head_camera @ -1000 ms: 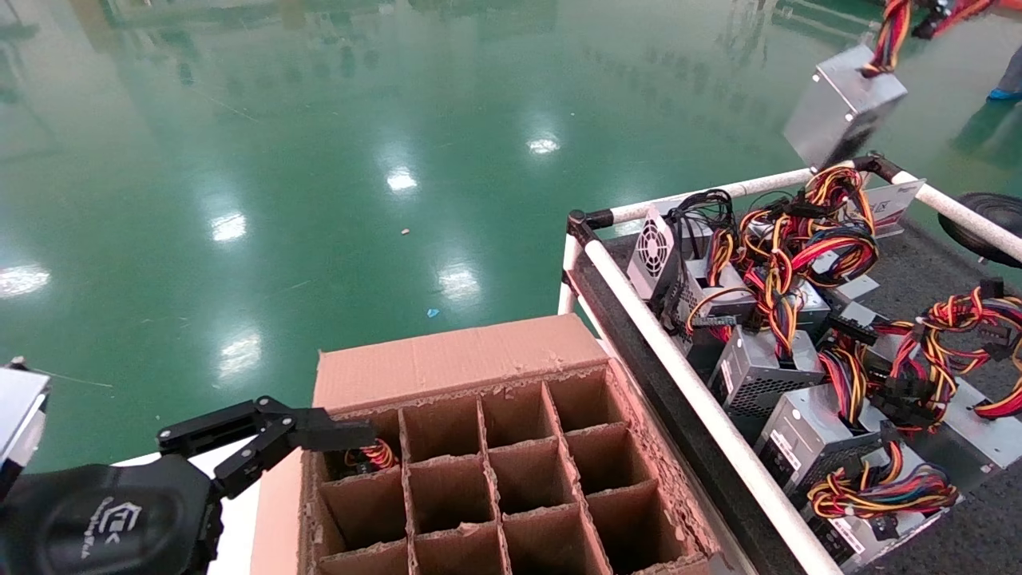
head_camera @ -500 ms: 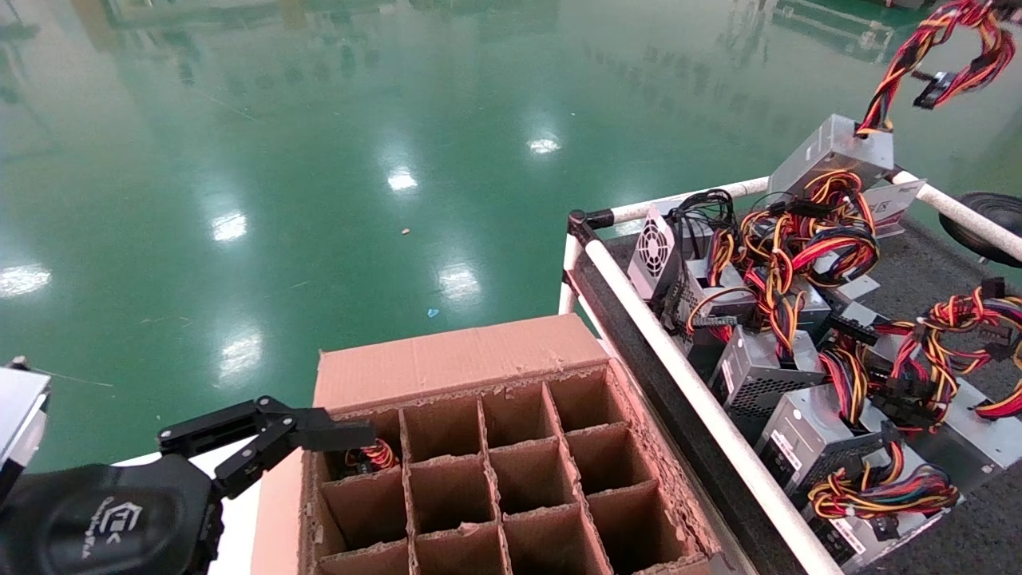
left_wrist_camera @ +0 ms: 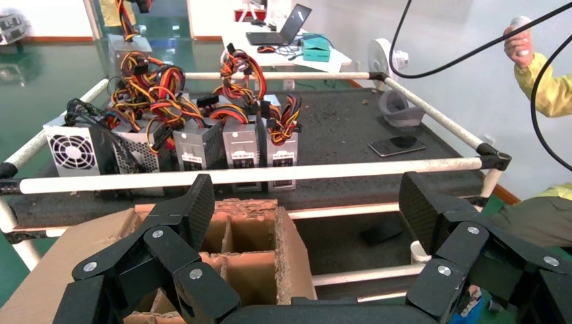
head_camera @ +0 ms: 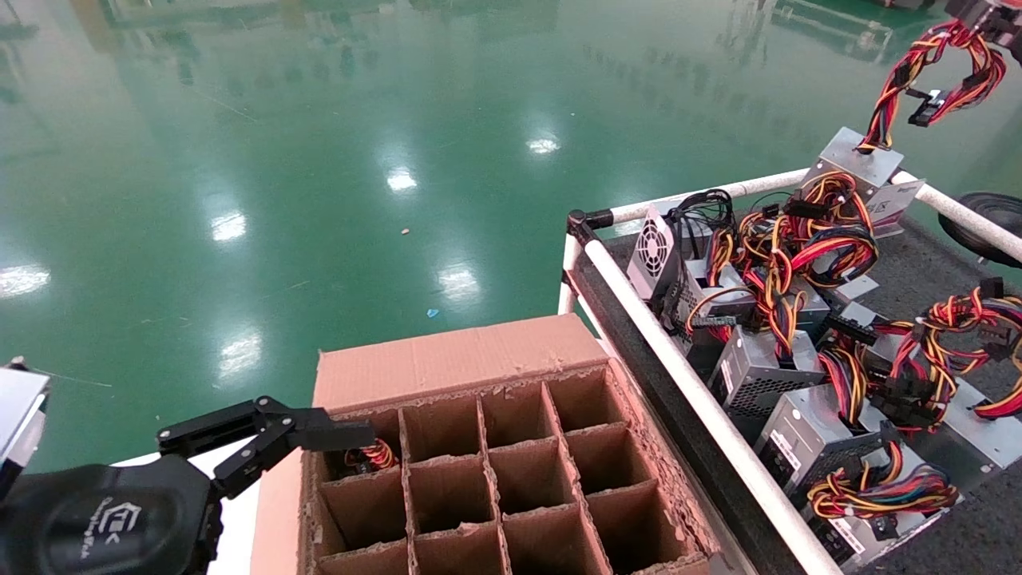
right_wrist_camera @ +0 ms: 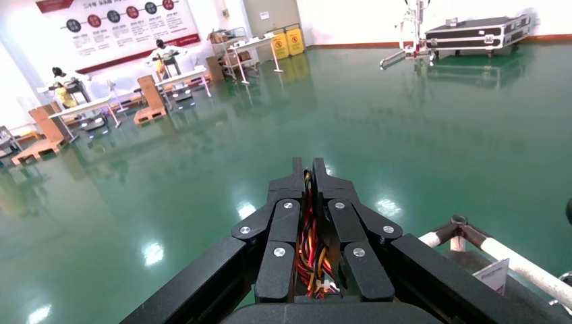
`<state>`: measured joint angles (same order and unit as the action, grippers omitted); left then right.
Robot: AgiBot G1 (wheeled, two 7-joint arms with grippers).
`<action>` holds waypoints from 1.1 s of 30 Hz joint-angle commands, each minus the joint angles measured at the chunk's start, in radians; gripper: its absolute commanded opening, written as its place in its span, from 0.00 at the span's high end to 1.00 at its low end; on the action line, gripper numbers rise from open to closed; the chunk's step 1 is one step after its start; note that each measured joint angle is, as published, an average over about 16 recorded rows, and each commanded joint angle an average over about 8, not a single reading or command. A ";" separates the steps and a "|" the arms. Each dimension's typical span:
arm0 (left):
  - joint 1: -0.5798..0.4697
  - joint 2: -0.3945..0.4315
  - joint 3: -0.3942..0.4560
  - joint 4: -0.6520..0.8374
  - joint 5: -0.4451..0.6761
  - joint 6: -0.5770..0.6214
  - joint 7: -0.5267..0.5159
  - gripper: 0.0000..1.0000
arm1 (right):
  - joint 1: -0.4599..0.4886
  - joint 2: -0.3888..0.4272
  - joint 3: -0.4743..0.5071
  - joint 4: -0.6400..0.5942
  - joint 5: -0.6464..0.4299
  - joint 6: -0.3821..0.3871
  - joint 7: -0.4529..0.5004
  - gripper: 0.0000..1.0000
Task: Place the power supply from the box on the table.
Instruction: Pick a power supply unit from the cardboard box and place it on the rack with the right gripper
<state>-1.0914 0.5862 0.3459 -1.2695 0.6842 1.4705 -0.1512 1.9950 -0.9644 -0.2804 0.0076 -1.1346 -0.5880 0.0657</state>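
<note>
Left claw [head_camera: 319, 435] parked at the far-left corner of the box [head_camera: 459, 359], fingers spread wide, grasping nothing. One wire bundle [head_camera: 369, 455] showing in the corner cell beside it; other cells bare. Further right, worktop [head_camera: 703, 407] crowded with silver units and tangled cables. At far right, right claw [right_wrist_camera: 307, 177] clenched on the wires, the power supply [head_camera: 861, 156] dangling from them at the worktop's far rail, over the other units.

Black linkage jaws with silver screws; white logo on housing [head_camera: 104, 523]
</note>
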 commanded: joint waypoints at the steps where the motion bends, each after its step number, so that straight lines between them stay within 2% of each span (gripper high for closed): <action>1: 0.000 0.000 0.000 0.000 0.000 0.000 0.000 0.00 | -0.005 -0.001 0.000 -0.001 0.000 0.000 -0.006 1.00; 19: 0.000 0.000 0.000 0.000 0.000 0.000 0.000 0.00 | -0.110 -0.046 -0.004 -0.007 -0.005 0.013 -0.075 1.00; 33: 0.000 0.000 0.001 0.000 0.000 0.000 0.000 0.00 | -0.119 -0.103 0.021 -0.010 0.030 0.024 -0.052 1.00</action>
<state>-1.0916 0.5860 0.3465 -1.2695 0.6838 1.4703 -0.1509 1.8713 -1.0643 -0.2650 -0.0032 -1.1124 -0.5639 0.0074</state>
